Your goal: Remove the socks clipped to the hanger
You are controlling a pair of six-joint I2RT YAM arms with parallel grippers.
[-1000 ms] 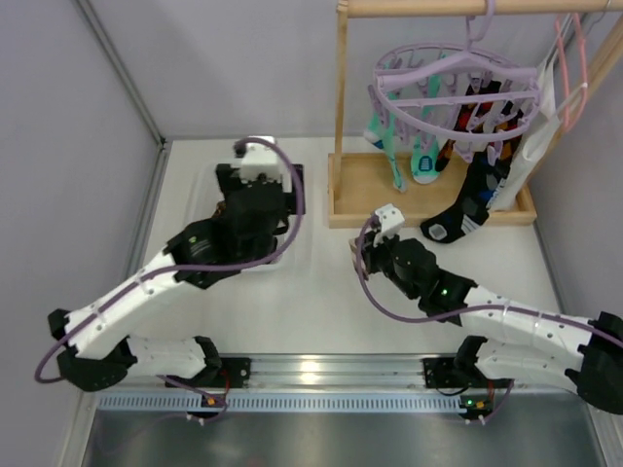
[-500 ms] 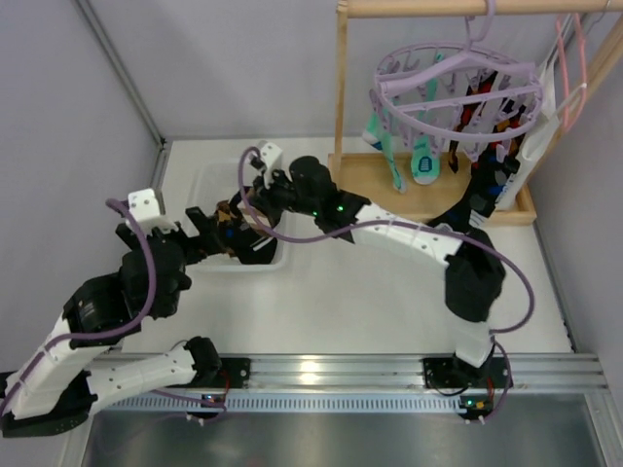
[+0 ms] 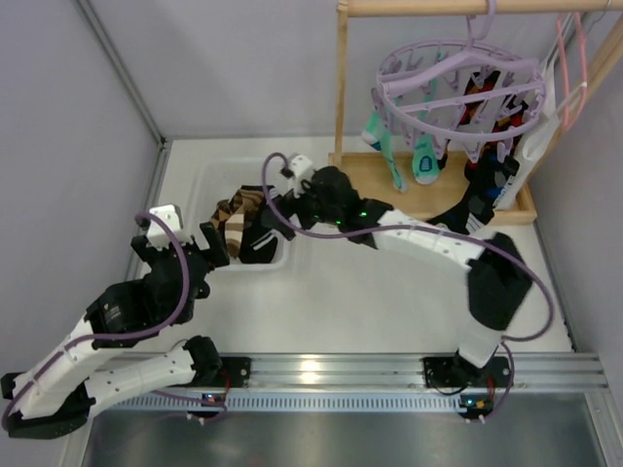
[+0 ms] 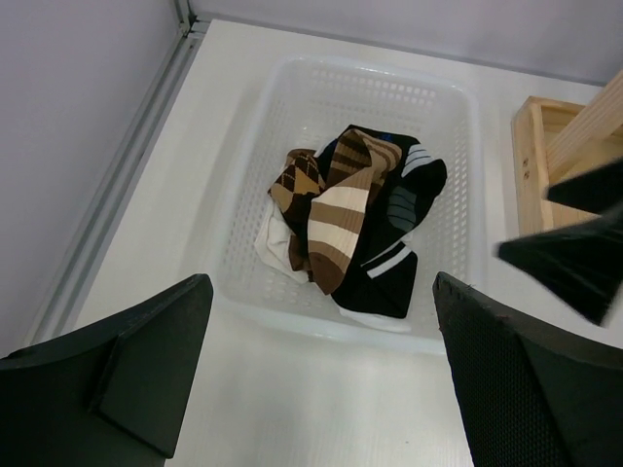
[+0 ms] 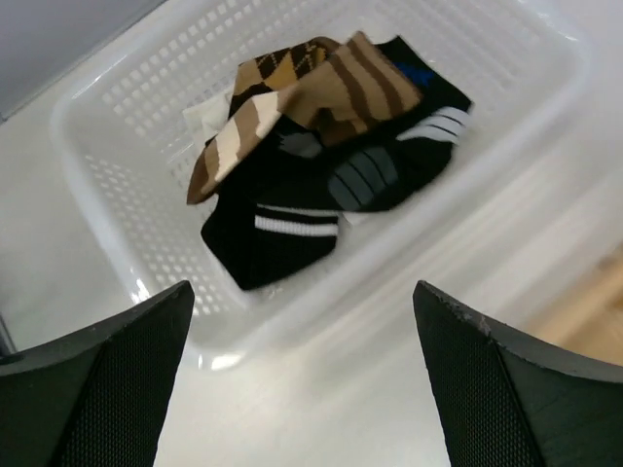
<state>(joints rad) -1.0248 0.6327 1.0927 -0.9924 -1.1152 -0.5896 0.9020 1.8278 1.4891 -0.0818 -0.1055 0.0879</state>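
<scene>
Several soft patterned socks [image 3: 425, 163] are seen clipped to the round lavender plastic ring hanger [image 3: 458, 88] at the far right; others lie in the white perforated plastic basket [image 4: 370, 70]. Both the left tool [image 4: 321, 384] and right tool [image 5: 302, 379] are spread wide, empty. The light, limp fabric is judged best pinched just below its peg.

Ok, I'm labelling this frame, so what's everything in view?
White perforated plastic basket: one, left of rack.
Loose socks: pile, count unclear; brown-tan striped, argyle, black; in basket.
Round lavender plastic ring hanger: one, on rack's top bar.
Clipped socks: several; teal, black, orange-red; on hanger's pegs.
Wooden rack frame: one, tan, far right.
Pink wire hanger: one, right of ring.
White cloth: one, right of ring.
Left gripper: black, open, facing basket.
Right gripper: black, open, over basket.
</scene>
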